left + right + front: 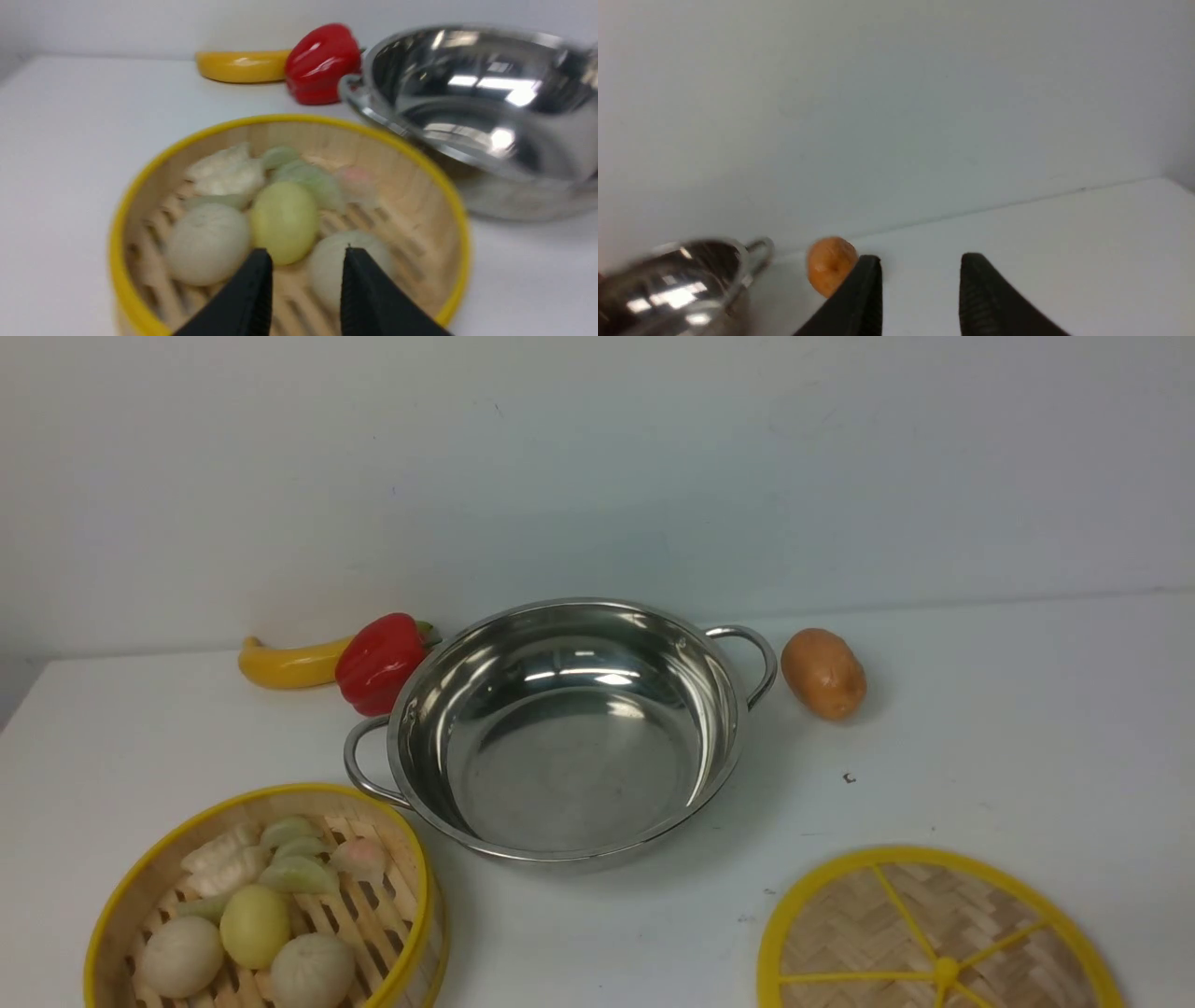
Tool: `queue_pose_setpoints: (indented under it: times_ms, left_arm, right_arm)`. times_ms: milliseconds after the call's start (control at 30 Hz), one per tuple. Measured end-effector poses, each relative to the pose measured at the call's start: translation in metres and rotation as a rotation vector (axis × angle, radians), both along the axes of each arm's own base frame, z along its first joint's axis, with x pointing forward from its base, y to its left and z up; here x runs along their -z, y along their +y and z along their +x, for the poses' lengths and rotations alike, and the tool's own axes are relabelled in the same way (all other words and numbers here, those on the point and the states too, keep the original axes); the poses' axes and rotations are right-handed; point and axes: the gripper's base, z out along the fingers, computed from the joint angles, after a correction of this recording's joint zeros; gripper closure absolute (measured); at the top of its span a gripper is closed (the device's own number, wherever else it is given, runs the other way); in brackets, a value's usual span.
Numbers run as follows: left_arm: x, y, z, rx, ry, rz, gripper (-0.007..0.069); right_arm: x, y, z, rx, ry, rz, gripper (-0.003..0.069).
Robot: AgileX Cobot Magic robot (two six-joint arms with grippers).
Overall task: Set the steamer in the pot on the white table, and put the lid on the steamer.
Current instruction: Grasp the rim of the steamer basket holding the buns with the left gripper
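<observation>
My left jaws are spread with nothing between them, hovering over the near side of the steamer (pixel 289 120). It sits on the worktop (pixel 60 116) just below and ahead of the tips, buns inside. The empty pot (pixel 420 60) lies beyond it, ahead and to the right of these jaws. My right jaws are spread too, holding nothing. The potato (pixel 830 265) shows just past their tips, and the lid (pixel 943 933) is outside their own view. The step in hand, I reckon, is grasping the steamer. I should straddle its near wall, one tip inside clear of the buns and one outside, pinch firmly, lift level, and clear the pot's rim before lowering
</observation>
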Motion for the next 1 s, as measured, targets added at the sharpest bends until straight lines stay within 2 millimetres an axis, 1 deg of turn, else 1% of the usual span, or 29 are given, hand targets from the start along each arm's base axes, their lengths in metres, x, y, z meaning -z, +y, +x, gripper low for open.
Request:
queue_pose_setpoints:
  times_ms: [33,133,267,300,500,600,700,767,800,833,867,900,933,967,1000]
  left_arm:
    - [-0.002,-0.003,0.000,0.001,-0.007,-0.133,0.0414]
    - [-0.005,-0.006,0.000,0.006,-0.021,-0.318,0.0414]
    - [-0.012,-0.007,0.001,-0.006,-0.075,-0.574,0.0412]
    - [-0.014,-0.007,0.001,-0.011,-0.086,-0.616,0.0407]
    - [-0.020,-0.003,0.002,-0.056,-0.153,-0.767,0.0396]
    - [-0.022,0.000,0.002,-0.081,-0.180,-0.803,0.0394]
    - [-0.025,0.007,0.002,-0.142,-0.245,-0.856,0.0392]
    - [-0.032,0.014,0.001,-0.192,-0.310,-0.890,0.0379]
    - [-0.040,0.018,-0.001,-0.224,-0.369,-0.899,0.0372]
    - [-0.042,0.019,-0.002,-0.228,-0.378,-0.901,0.0370]
    - [-0.055,0.023,-0.005,-0.247,-0.445,-0.888,0.0361]
    - [-0.066,0.024,-0.008,-0.250,-0.490,-0.865,0.0355]
    - [-0.082,0.025,-0.013,-0.241,-0.540,-0.818,0.0352]
    - [-0.093,0.025,-0.017,-0.233,-0.576,-0.774,0.0351]
    - [-0.111,0.024,-0.024,-0.219,-0.632,-0.684,0.0352]
  right_arm:
    - [-0.001,0.000,0.000,-0.004,-0.012,0.099,0.0410]
    - [-0.003,0.000,0.000,-0.011,-0.036,0.250,0.0410]
    - [-0.007,-0.001,0.000,-0.011,-0.079,0.320,0.0410]
    - [-0.008,-0.001,-0.001,-0.011,-0.084,0.327,0.0410]
    - [-0.008,-0.001,-0.001,-0.013,-0.088,0.350,0.0410]
    - [-0.009,-0.001,-0.001,-0.014,-0.101,0.372,0.0410]
    - [-0.015,-0.003,-0.002,-0.016,-0.167,0.412,0.0410]
    - [-0.019,-0.004,-0.003,-0.018,-0.218,0.435,0.0410]
    - [-0.026,-0.004,-0.004,-0.023,-0.259,0.443,0.0410]
    - [-0.026,-0.004,-0.004,-0.023,-0.259,0.443,0.0410]
    - [-0.037,-0.004,-0.007,-0.032,-0.309,0.426,0.0410]
    - [-0.044,-0.004,-0.008,-0.037,-0.336,0.410,0.0410]
    - [-0.056,-0.003,-0.011,-0.044,-0.375,0.381,0.0410]
    - [-0.064,-0.003,-0.013,-0.049,-0.400,0.359,0.0410]
    - [-0.076,-0.002,-0.016,-0.055,-0.435,0.324,0.0410]
